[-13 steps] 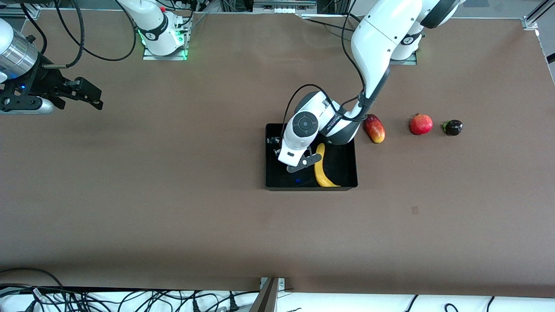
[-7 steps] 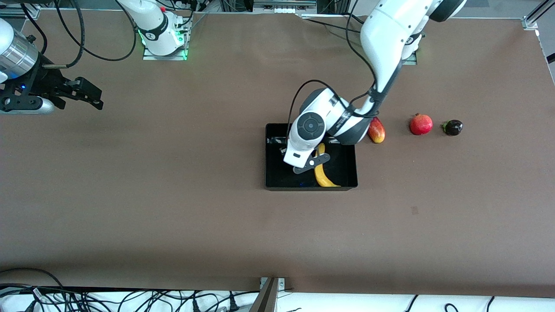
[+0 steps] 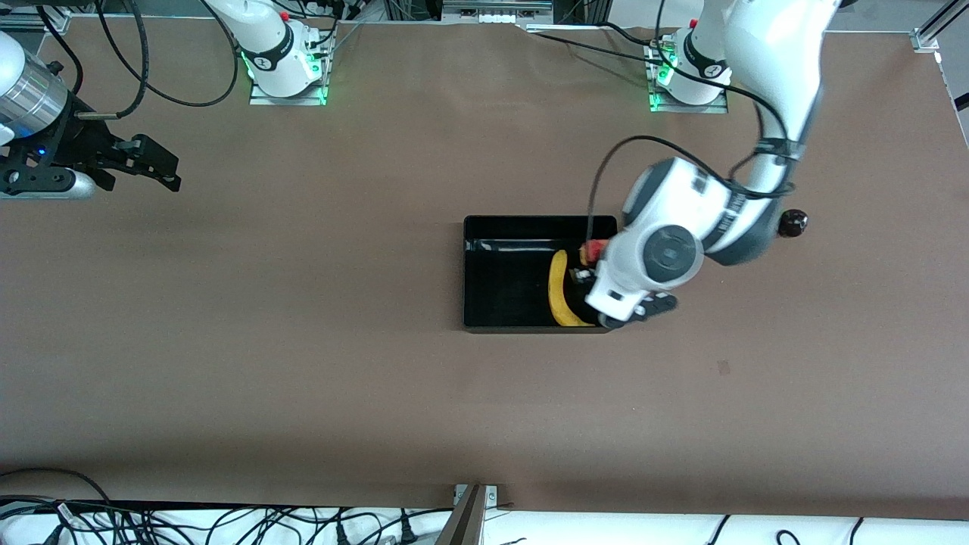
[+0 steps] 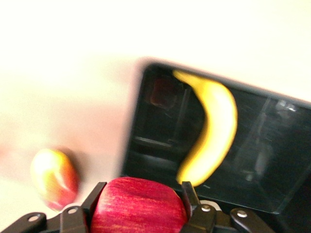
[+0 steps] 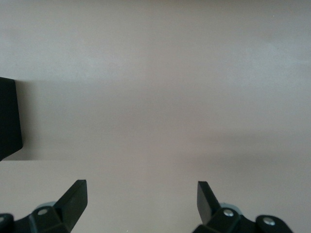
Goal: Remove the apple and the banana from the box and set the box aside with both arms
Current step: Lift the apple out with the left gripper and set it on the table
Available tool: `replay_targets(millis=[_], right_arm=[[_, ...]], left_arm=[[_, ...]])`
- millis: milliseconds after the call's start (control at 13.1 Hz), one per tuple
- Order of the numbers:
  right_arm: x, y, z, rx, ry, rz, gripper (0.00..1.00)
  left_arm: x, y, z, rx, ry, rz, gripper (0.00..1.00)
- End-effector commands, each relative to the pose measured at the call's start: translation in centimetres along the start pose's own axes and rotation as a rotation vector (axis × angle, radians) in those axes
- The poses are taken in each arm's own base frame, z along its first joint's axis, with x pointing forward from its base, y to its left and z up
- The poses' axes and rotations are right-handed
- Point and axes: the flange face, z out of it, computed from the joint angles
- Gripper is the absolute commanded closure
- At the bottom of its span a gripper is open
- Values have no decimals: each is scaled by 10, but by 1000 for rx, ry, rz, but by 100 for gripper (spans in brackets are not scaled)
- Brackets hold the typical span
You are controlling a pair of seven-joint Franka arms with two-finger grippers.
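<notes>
The black box (image 3: 500,303) lies mid-table with the yellow banana (image 3: 559,291) inside it, at the end toward the left arm. My left gripper (image 3: 587,261) hangs over that end of the box, shut on the red streaked apple (image 3: 593,248). In the left wrist view the apple (image 4: 138,206) fills the gap between the fingers (image 4: 189,194), with the banana (image 4: 214,126) and the box (image 4: 272,145) below. My right gripper (image 3: 163,170) waits open and empty over bare table at the right arm's end; its fingers (image 5: 73,196) stand wide apart.
A red-yellow mango (image 4: 53,177) lies on the table just outside the box, hidden under the left arm in the front view. A small dark round fruit (image 3: 792,222) lies toward the left arm's end. A corner of the box (image 5: 9,116) shows in the right wrist view.
The left arm has swung from over the middle of the box toward the left arm's end, now covering the mango and pomegranate. The right arm has not moved.
</notes>
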Motion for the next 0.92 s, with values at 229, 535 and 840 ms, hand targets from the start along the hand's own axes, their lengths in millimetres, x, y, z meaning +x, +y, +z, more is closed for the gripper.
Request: replay_targets(millis=[229,535,840], right_arm=[[0,-4,-3,16,-6,-15,0],[0,-4,-3,16,-6,-15,0],[-1,-5,-3,16,-6,-18,0]], left_arm=[[124,-169,43,-8,79,227,100],[150,-216,99,-22,211,265,100],[155,-228,120,-33,259,258,97]])
